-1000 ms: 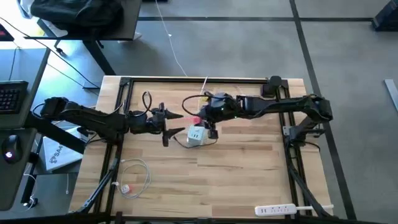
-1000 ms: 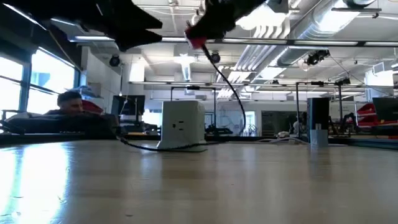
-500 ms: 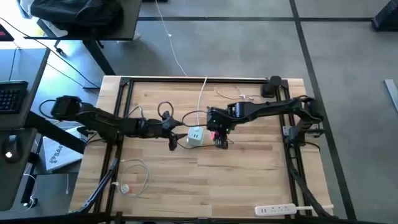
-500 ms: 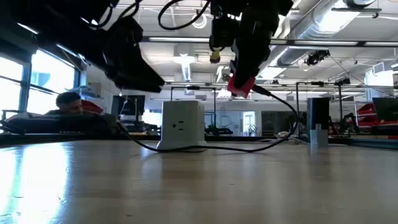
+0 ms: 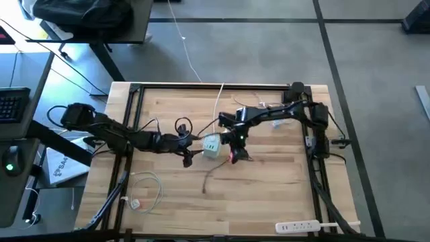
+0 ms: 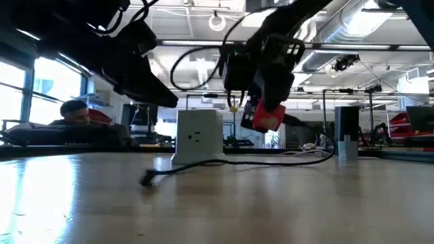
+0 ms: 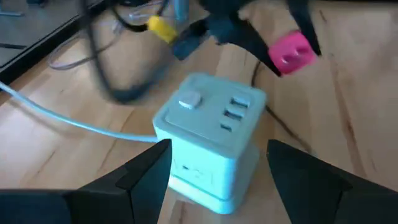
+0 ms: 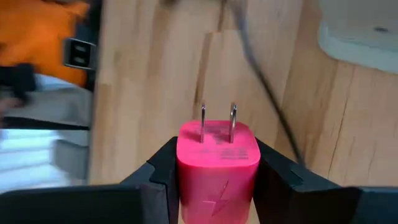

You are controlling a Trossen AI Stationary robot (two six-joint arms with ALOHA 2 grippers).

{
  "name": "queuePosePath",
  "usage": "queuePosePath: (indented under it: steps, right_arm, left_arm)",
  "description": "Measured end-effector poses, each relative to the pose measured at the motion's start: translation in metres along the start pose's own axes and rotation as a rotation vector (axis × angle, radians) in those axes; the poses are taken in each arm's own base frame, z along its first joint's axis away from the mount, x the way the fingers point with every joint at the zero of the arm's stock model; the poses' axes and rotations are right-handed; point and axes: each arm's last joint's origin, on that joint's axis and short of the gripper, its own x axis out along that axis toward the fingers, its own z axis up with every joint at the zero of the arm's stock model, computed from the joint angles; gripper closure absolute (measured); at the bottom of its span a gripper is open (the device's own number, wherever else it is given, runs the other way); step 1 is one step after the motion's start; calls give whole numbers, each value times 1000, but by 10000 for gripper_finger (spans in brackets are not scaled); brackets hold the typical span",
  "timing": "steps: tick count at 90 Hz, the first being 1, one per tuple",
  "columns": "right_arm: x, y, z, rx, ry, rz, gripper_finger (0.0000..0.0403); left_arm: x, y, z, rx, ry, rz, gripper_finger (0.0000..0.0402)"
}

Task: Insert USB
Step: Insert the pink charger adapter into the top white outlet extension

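Observation:
The USB [image 8: 217, 163] is a red-pink plug with two metal prongs, and my right gripper [image 8: 217, 155] is shut on it. It hangs above the table [image 5: 269, 195] beside the white charger cube [image 5: 211, 146], on the cube's right and nearer side. Its thin black cable [image 6: 224, 163] trails down to the tabletop, with the free end [image 6: 146, 179] lying near the front. My left gripper [image 7: 217, 163] is open just left of the cube [image 7: 211, 140]. Its fingers stand on either side of the cube without plainly touching it. My right gripper pinches the plug's body by two opposite sides [image 8: 181, 171] between its two fingers. The prongs [image 8: 217, 118] point away from the fingers. The fingers slant down from above. The plug [image 6: 266, 116] is tilted and lifted clear of the table.
A white cable [image 5: 218, 101] runs from the cube to the far edge. A coiled white cable [image 5: 144, 188] lies front left and a white power strip [image 5: 299, 226] at the front right edge. A black post [image 5: 295, 89] stands at the far right corner.
My right gripper has carried the plug down and toward the near edge, from above the cube's far side to its right side. The black cable has dropped, and its free end now lies on the table in front. My left gripper has moved down and toward the near edge.

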Motion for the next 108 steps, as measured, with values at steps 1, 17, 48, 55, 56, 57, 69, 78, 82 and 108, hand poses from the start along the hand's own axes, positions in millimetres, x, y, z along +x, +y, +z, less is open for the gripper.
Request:
queuePosePath:
  steps: [1,17,48,55,56,57,69,78,82,108]
  right_arm:
    - [-1,-2,0,2,-6,11,292]
    - [-9,-34,-8,81,-54,83,292]
    - [8,-67,-10,132,-144,319,292]
    - [10,-70,-9,127,-163,365,292]
    - [10,-70,-9,125,-167,373,292]
    - [10,-70,-9,123,-171,381,292]
    - [10,-74,-1,123,-200,377,292]
    - [7,-77,3,133,-221,346,292]
    - [5,-79,3,134,-226,328,292]
    - [-7,-70,-1,156,-182,126,292]
  left_arm:
    - [0,0,0,2,1,4,161]
    - [-2,-3,-5,28,33,39,161]
    - [-1,-2,-9,46,68,39,161]
    - [1,-2,-10,68,67,61,161]
    - [1,-2,-10,72,68,65,161]
    - [2,-2,-11,75,71,69,161]
    - [11,-1,-19,87,95,112,161]
    - [20,-2,-25,88,102,96,161]
    - [23,-3,-26,93,98,85,161]
    - [19,-4,-17,98,47,63,161]
